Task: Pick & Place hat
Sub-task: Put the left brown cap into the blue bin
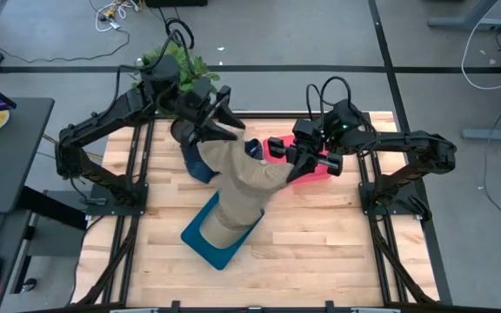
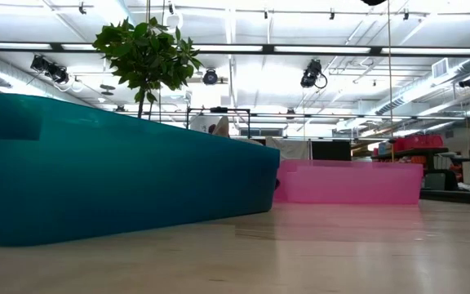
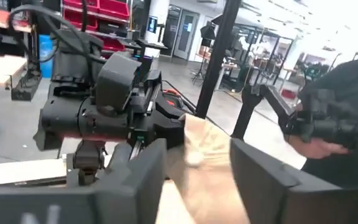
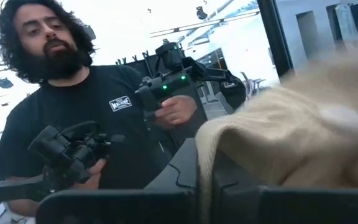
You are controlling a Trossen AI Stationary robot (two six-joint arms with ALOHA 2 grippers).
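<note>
The beige knitted hat [image 1: 246, 187] is stretched between my two grippers above the table's middle. Beige cloth also shows at the teal bin [image 1: 200, 242]. Whether it is part of this hat, and whether it rests inside the bin, I cannot tell. My left gripper [image 1: 223, 130] is at the hat's far-left end, with beige cloth [image 3: 199, 146] between its fingers [image 3: 143, 177]. My right gripper [image 1: 296, 167] is at the hat's right end, over the pink bin [image 1: 324, 167], and is shut on the hat [image 4: 291, 134]. The low view shows neither gripper. My left gripper has the hat's far-left end [image 3: 194, 165] between its two fingers and comes at it from the table's far left, nearly level. How many layers it holds does not show. My right gripper pinches a folded edge at the hat's right end [image 4: 205, 158] between its two fingers [image 4: 182, 168]. It comes nearly level from the table's right. That end is lifted clear, and the cloth bulges beyond the fingers.
A dark blue cloth [image 1: 197, 162] lies under my left arm. The teal bin [image 2: 121, 167] and pink bin [image 2: 349, 181] stand side by side on the wooden table [image 1: 320, 243]. A potted plant [image 1: 177, 63] is at the far edge. A person in a black shirt [image 4: 104, 106] stands at the table's near side.
</note>
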